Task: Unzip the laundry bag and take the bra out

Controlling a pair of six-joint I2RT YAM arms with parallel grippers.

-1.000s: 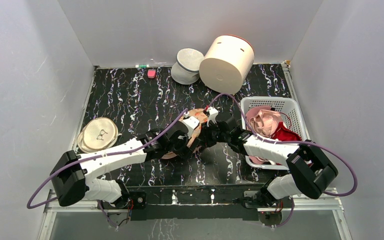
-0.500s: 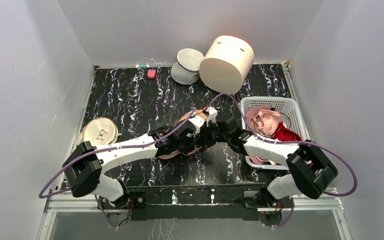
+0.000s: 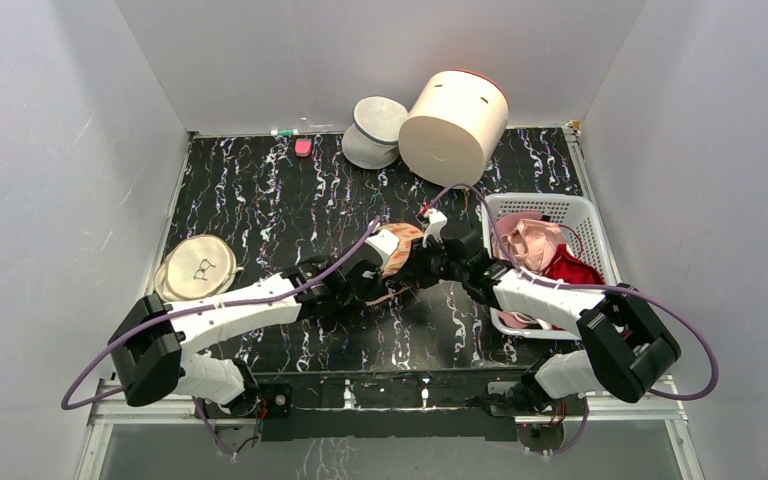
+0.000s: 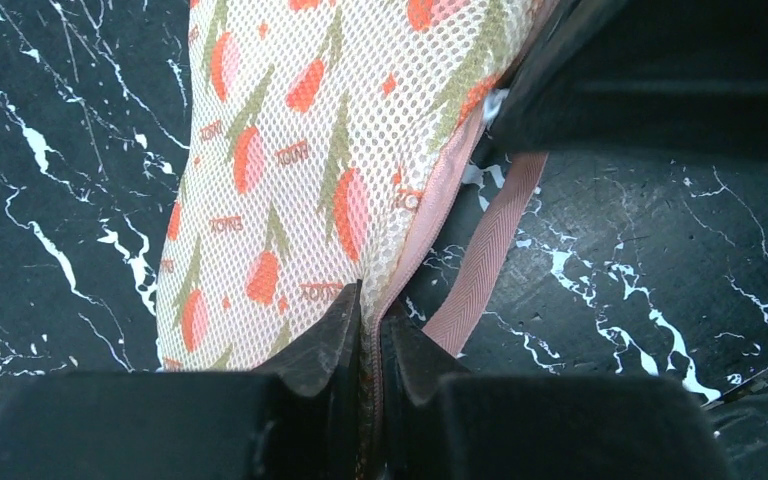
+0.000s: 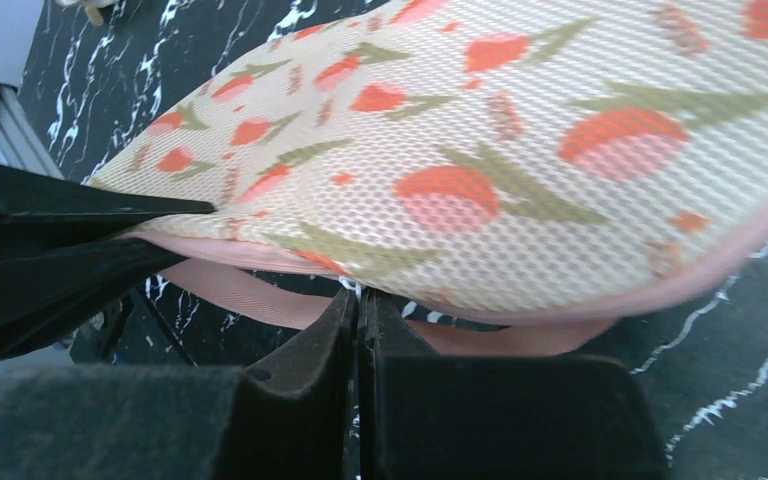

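The laundry bag (image 3: 401,248), peach mesh with a red-and-green print, is held up off the black marbled table between both grippers in the middle of the top view. In the left wrist view my left gripper (image 4: 372,322) is shut on the bag's (image 4: 300,150) pink zip edging, and a pink strap loop (image 4: 485,270) hangs beside it. My right gripper (image 5: 360,298) is shut under the bag's (image 5: 520,150) lower edge, with a small whitish piece that looks like the zip pull pinched at its tips. The bra is hidden.
A white slotted basket (image 3: 587,214) at the right holds a pale pink satin garment (image 3: 530,243) and a dark red one (image 3: 572,268). A big cream cylinder (image 3: 453,113) and a grey-white round pouch (image 3: 375,130) stand at the back. A flat round cream pouch (image 3: 197,268) lies at the left.
My left gripper has closed on the bag's zip edge after reaching in to the right. The bag has tipped up between the two grippers. The right gripper stays shut and has shifted slightly back.
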